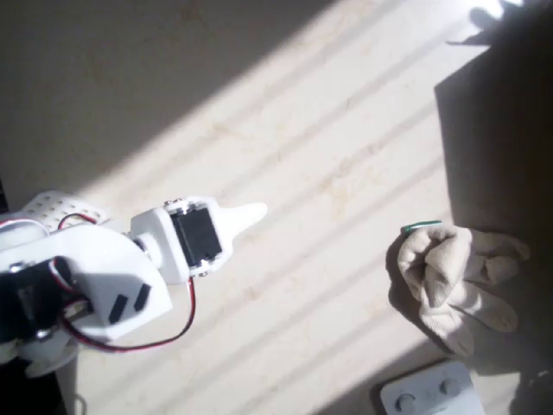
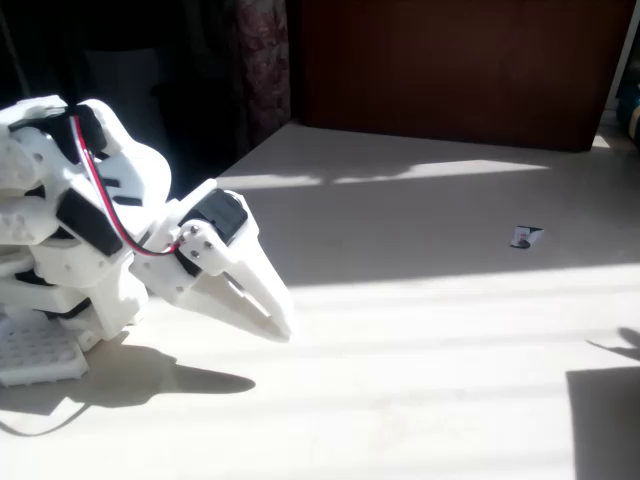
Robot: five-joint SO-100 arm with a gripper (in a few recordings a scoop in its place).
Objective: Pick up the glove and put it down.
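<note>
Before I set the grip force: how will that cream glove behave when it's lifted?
The glove lies crumpled and folded in the overhead view, so it is probably floppy and will likely sag and droop from the jaws. It looks like soft fabric, so probably light, unlikely to roll or break. Its bunched folds should give the gripper something to pinch.

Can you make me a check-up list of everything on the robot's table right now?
Surface: pale beige table, striped with sunlight and shadow.
Job's things: cream-beige soft fabric glove with a green tag, lying crumpled at the overhead view's right, far from the arm.
Clutter: white plastic device with round buttons near the glove; small tag-like scrap.
Grippers: white two-finger gripper, jaws together, holding nothing.
Cables: red and black wires along the arm.
Surroundings: dark wooden panel behind the table.
</note>
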